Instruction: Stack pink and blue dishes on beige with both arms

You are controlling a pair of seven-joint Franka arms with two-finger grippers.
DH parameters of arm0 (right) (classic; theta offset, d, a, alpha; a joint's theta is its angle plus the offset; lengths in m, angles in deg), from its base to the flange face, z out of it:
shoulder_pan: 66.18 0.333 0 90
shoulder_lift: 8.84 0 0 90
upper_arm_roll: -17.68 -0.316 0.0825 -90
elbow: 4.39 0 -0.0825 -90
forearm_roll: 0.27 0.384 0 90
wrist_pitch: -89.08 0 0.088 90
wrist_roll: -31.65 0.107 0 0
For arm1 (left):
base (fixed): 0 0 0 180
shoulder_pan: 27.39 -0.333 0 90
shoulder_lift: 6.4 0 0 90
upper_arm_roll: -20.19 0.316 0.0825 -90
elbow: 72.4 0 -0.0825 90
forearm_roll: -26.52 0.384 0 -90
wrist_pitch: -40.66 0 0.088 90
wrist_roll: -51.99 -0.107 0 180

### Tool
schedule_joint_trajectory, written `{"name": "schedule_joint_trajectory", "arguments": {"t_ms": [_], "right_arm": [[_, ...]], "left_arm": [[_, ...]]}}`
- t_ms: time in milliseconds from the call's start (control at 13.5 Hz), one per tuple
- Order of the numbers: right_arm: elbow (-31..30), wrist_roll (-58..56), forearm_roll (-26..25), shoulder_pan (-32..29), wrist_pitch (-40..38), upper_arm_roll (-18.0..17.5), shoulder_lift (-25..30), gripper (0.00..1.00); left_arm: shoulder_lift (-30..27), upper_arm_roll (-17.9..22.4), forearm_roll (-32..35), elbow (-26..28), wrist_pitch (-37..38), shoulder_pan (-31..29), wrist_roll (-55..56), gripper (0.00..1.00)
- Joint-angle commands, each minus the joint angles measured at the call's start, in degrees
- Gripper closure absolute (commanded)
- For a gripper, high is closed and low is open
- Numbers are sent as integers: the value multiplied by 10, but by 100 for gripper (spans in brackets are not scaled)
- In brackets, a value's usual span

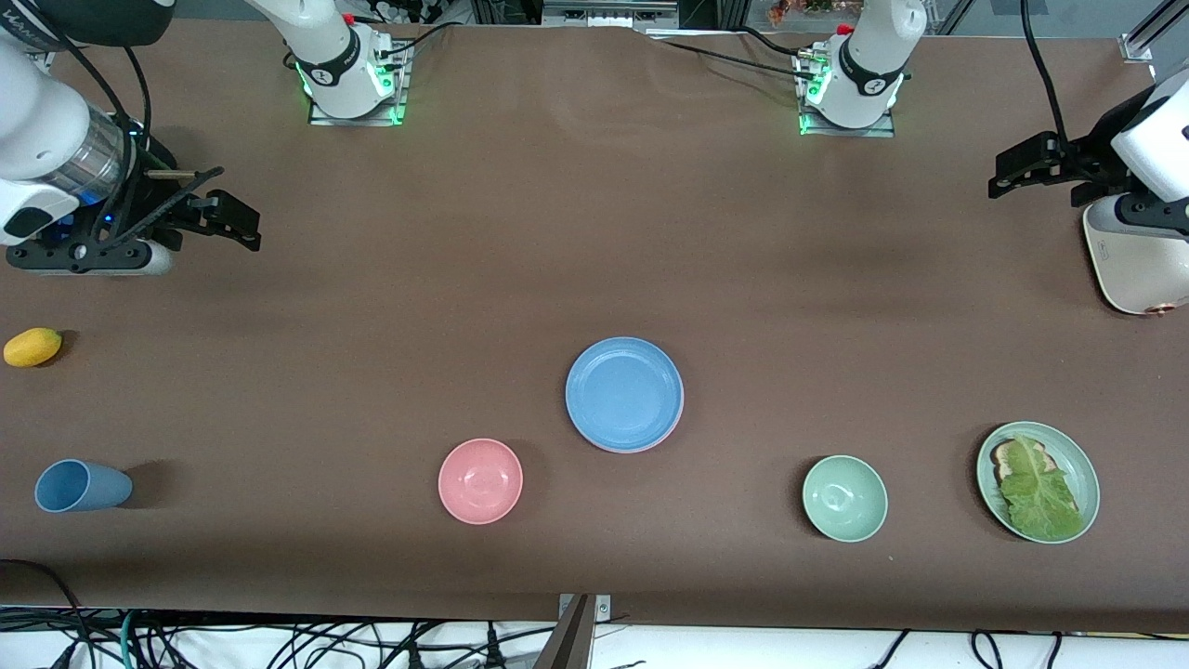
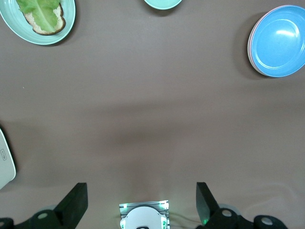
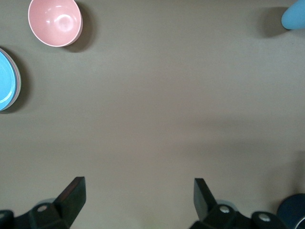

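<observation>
Front view: blue plate (image 1: 624, 393) sits mid-table on top of a stack; a thin pink rim (image 1: 650, 446) shows under its edge nearest the camera, so the pink plate appears to lie beneath it.
Beige plate: hidden in the front view; in the right wrist view a pale edge (image 3: 18, 88) peeks from below the blue plate, likely the beige one at the bottom, though I cannot be sure.
Task state: judged from the stack, the plates look already piled up.
Left gripper (image 1: 1022, 172): up in the air at the left arm's end of the table, fingers apart, holding nothing.
Right gripper (image 1: 228, 218): up in the air at the right arm's end, fingers apart, empty.
Key relation: the stack lies about midway between the two grippers, well apart from both, neither arm clearly closer; round plates, so no long axis.
Bystanders: pink bowl (image 1: 480, 480) and green bowl (image 1: 844, 498) lie nearer the camera than the stack; a green plate (image 1: 1077, 455) carries bread and lettuce (image 1: 1038, 488); a blue cup (image 1: 82, 486) lies on its side; a yellow fruit (image 1: 32, 347) sits near the right arm's end.
</observation>
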Motion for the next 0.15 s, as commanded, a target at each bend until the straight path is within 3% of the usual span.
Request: {"name": "schedule_joint_trajectory", "arguments": {"t_ms": [0, 74], "right_arm": [[11, -2, -9, -11, -13, -10, -1, 0], [11, -2, -9, -11, -13, -10, 0, 0]], "left_arm": [[27, 1, 17, -23, -12, -3, -5, 0], [34, 1, 18, -29, -13, -3, -5, 0]]}}
